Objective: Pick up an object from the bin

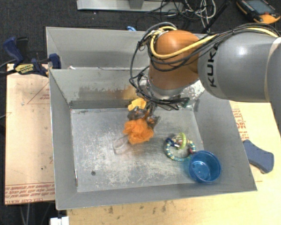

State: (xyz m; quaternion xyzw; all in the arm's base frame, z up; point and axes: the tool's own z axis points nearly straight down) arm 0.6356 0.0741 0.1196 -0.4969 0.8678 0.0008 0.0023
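Camera view from above. The gripper point(146, 116), below the arm's orange wrist cover, hangs over the middle of the bin point(103, 172), near its back wall. Whether it is released or clenched cannot be told, as the wrist hides its tip. An orange fluffy tuft point(138, 131) lies on the floor right under it, a little to the lower left in this view and seemingly touching the tip. The tuft is roundish, with no clear long axis, so approach angle probably matters little. A small yellow piece point(137, 103) sits just behind it. A clear plastic piece point(120, 146), a beaded ring point(179, 147) and a blue cup point(204, 167) lie apart, nearer the front
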